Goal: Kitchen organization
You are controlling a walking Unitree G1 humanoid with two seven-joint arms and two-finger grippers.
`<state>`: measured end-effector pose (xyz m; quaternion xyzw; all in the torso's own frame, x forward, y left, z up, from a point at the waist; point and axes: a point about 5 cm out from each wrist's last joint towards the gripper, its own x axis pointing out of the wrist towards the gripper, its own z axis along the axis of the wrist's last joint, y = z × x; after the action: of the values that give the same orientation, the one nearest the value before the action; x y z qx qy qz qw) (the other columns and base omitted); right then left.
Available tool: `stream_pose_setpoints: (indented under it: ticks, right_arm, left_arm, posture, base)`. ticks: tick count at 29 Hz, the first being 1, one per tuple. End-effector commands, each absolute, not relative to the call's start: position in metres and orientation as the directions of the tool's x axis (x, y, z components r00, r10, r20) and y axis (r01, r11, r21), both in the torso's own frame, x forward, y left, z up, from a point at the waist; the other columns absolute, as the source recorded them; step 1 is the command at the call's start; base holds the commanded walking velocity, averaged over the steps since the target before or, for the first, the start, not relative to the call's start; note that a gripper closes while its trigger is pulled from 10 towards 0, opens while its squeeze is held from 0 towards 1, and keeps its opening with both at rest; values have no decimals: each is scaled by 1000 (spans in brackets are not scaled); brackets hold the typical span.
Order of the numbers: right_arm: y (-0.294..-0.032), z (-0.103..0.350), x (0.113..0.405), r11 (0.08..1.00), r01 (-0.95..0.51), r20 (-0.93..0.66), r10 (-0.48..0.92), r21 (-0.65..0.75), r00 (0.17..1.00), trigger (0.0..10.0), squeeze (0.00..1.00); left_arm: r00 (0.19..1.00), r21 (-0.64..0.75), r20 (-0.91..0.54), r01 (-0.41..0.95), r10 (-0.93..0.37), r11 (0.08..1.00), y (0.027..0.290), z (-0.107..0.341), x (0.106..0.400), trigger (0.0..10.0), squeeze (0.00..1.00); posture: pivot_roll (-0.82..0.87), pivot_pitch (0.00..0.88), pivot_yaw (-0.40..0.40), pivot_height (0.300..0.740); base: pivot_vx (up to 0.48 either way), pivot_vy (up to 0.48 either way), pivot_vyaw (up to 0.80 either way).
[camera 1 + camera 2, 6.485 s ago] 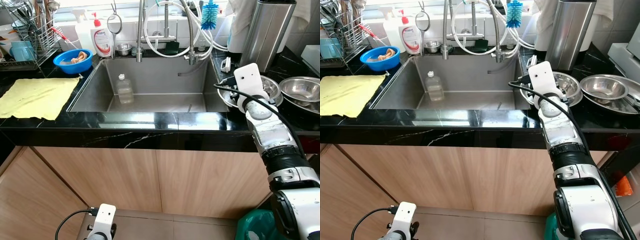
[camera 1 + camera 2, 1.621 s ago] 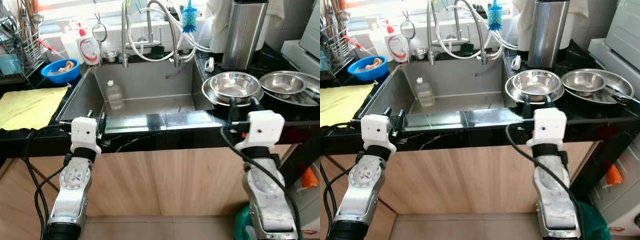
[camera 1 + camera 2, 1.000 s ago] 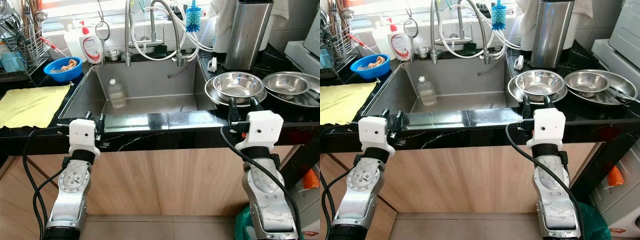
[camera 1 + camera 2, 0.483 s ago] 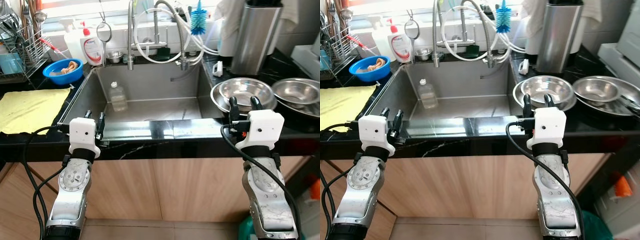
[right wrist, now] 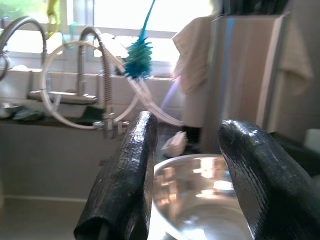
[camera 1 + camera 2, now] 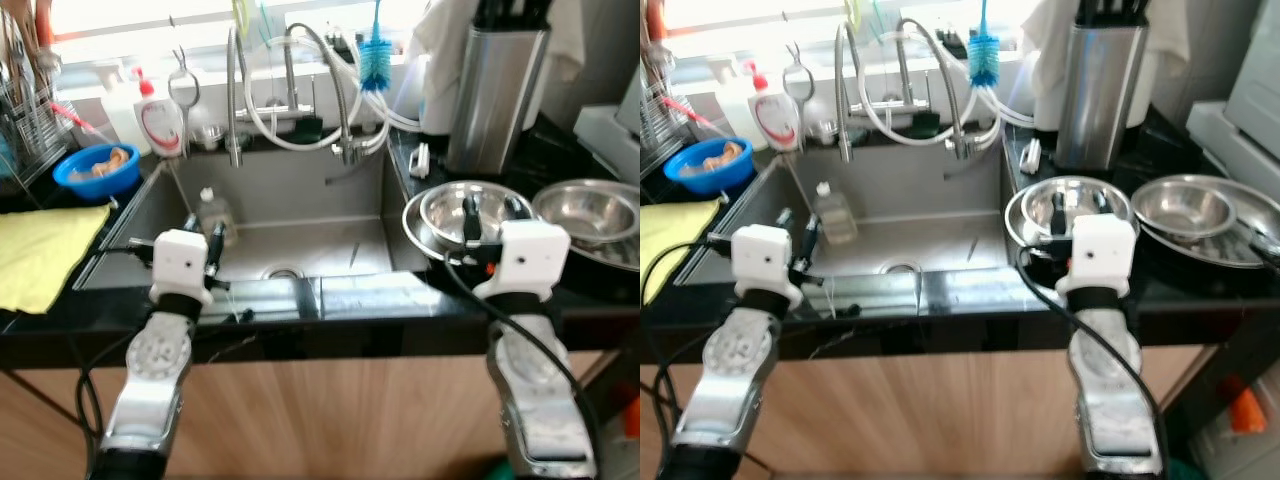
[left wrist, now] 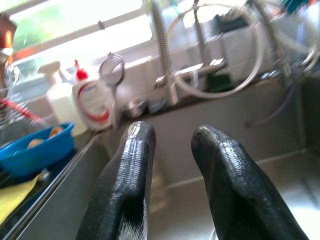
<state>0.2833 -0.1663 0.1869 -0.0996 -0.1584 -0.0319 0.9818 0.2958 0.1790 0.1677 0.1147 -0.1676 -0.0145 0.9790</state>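
Right gripper (image 6: 487, 213), fingers apart, is facing the steel bowl (image 6: 476, 209) at twelve o'clock: light, stiff, slippery, best pinched at its rim; left gripper (image 6: 203, 237) is hovering parted over the sink (image 6: 300, 205)

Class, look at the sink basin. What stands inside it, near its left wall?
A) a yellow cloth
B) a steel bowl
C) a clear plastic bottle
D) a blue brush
C: a clear plastic bottle stands upright inside the sink, close to its left wall, just beyond the left hand.
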Motion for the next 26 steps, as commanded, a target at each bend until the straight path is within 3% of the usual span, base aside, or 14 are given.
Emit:
stream_pose_setpoints:
  ticks: [1,9,11,14,16,17,18,26]
  right_arm:
    - [-164,187,282,980,80,317,-18,-183,948,10000,0]
    - [-179,188,286,979,134,293,-85,-152,952,10000,0]
    - [-184,189,286,977,148,294,-98,-154,951,10000,1000]
    - [-190,191,285,974,173,292,-124,-149,949,10000,1000]
    - [-204,186,288,928,277,231,-221,-250,948,10000,1000]
    - [-208,183,289,921,298,204,-251,-252,946,10000,863]
    - [-216,179,289,915,335,162,-304,-223,939,10000,0]
    - [-230,172,291,917,385,62,-380,-104,923,10000,0]
  left_arm:
    - [946,233,318,-19,-58,972,182,167,296,10000,0]
    - [947,241,316,-20,-59,970,183,166,295,10000,0]
    - [946,244,319,-22,-59,970,183,167,294,10000,0]
    - [947,242,315,-18,-61,970,183,166,294,10000,0]
    - [949,238,309,-16,-60,971,183,164,294,10000,0]
    - [950,242,306,-13,-64,970,182,163,294,10000,0]
    - [950,253,302,-1,-78,967,180,163,294,10000,0]
    - [952,262,294,10,-89,965,180,161,291,10000,0]
  posture:
    - [-151,0,95,740]
    - [-155,0,93,740]
    - [-155,0,92,740]
    - [-154,0,92,740]
    - [-156,0,90,740]
    - [-156,0,90,740]
    - [-152,0,93,740]
    - [-144,0,94,740]
  base:
    - [0,0,0]
    - [0,0,0]
    - [0,0,0]
    - [0,0,0]
    - [0,0,0]
    - [0,0,0]
    - [0,0,0]
    - [0,0,0]
